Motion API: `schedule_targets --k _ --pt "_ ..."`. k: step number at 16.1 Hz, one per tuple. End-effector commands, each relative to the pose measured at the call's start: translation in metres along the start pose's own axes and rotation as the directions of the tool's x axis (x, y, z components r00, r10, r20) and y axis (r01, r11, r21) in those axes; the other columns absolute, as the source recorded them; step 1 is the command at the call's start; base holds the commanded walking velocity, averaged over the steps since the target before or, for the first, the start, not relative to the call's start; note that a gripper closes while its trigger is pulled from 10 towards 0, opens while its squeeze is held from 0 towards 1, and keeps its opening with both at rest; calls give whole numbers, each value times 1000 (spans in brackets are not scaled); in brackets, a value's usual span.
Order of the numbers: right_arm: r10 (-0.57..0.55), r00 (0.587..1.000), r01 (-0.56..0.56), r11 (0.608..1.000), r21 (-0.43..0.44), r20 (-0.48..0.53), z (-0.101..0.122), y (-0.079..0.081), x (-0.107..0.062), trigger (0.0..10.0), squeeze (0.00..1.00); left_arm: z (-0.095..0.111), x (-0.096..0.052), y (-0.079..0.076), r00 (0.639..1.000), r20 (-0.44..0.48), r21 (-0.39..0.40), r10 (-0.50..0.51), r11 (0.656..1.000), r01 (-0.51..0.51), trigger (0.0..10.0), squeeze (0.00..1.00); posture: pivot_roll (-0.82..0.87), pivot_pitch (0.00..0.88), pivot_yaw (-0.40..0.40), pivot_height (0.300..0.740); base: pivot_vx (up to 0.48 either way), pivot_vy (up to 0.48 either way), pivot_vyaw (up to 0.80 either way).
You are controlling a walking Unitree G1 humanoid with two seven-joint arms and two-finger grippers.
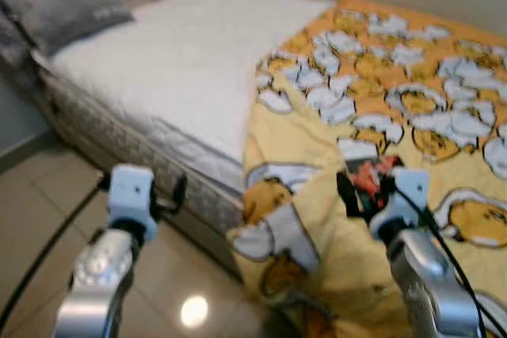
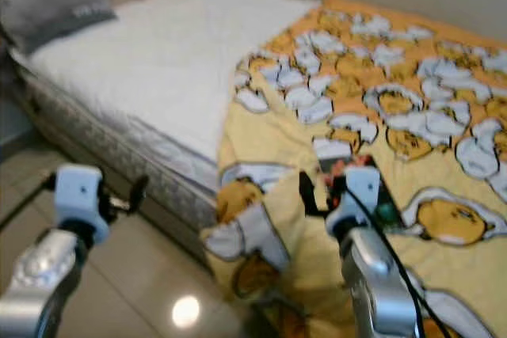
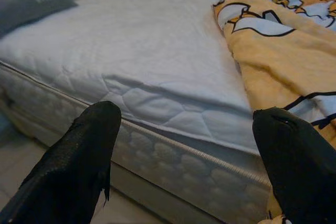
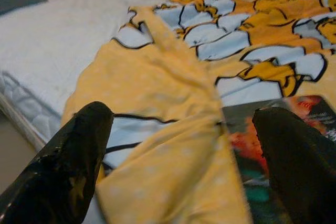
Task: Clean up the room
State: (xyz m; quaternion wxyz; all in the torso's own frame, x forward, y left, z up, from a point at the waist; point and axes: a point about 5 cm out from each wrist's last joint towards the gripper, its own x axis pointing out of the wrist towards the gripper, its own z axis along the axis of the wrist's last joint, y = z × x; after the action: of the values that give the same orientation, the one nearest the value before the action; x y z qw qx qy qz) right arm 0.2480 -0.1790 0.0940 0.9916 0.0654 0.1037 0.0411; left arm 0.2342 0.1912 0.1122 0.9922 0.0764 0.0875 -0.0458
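Between the right gripper's (image 4: pixel 178 156) spread fingers, its wrist view catches a dark book (image 4: pixel 273 145) at three o'clock on the yellow blanket (image 4: pixel 157 145). Left gripper (image 3: pixel 184 166), jaws apart, faces the bare mattress (image 3: pixel 142 61) edge.

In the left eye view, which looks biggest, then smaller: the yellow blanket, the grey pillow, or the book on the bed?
1. Yellow blanket, by far the largest.
2. Grey pillow.
3. Book, smallest; the right gripper hides part of it, so its full size is unsure.
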Motion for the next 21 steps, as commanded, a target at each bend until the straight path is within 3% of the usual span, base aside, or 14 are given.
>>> schedule_targets --k 1,5,6,10,12,13,14,17,18,21 --pt "-26 999 26 1000 -3 -29 -6 -7 -4 10000 0 3 2 -7 999 10 8 -38 999 38 10000 984 -54 0 19 740 0 -439 0" --pt "-20 998 21 1000 1 -59 -13 -7 -6 10000 0 1 1 -7 999 6 15 -51 999 51 10000 980 -58 0 24 740 0 -436 0" --pt "-16 998 16 1000 1 -66 -14 -8 -6 10000 0 -1 1 -8 998 0 -15 -67 998 67 10000 976 -59 0 23 740 0 0 0" --pt "30 995 -29 999 16 -91 -17 -7 -6 10000 0 -9 -4 -22 979 -40 30 -199 979 201 10000 969 -61 0 18 740 0 0 0" --pt "52 994 -45 996 78 -93 -15 -7 1 10000 0 -10 -5 -23 977 -41 32 -210 977 211 10000 973 -53 0 9 740 0 0 0" --pt "67 993 -55 992 112 -100 -14 -6 6 10000 184 -9 -4 -23 976 -38 31 -213 976 215 10000 965 -49 0 9 740 0 0 0" --pt "77 991 -61 988 140 -111 -14 -5 12 10000 1000 -8 -4 -23 973 -38 35 -226 973 228 10000 969 -47 0 9 740 0 0 0" --pt "109 986 -75 964 256 -123 -15 1 30 10000 1000 -5 0 -23 960 -35 41 -279 959 280 10000 973 -46 0 14 740 0 0 0" --pt "128 982 -79 946 313 -138 -17 6 51 10000 1000 0 5 -24 945 -29 42 -325 945 326 10000 976 -46 0 24 740 0 0 0" --pt "120 977 -66 957 283 -178 -20 5 76 10000 1000 9 8 -28 908 -14 31 -418 908 419 10000 976 -31 0 26 740 0 0 0"
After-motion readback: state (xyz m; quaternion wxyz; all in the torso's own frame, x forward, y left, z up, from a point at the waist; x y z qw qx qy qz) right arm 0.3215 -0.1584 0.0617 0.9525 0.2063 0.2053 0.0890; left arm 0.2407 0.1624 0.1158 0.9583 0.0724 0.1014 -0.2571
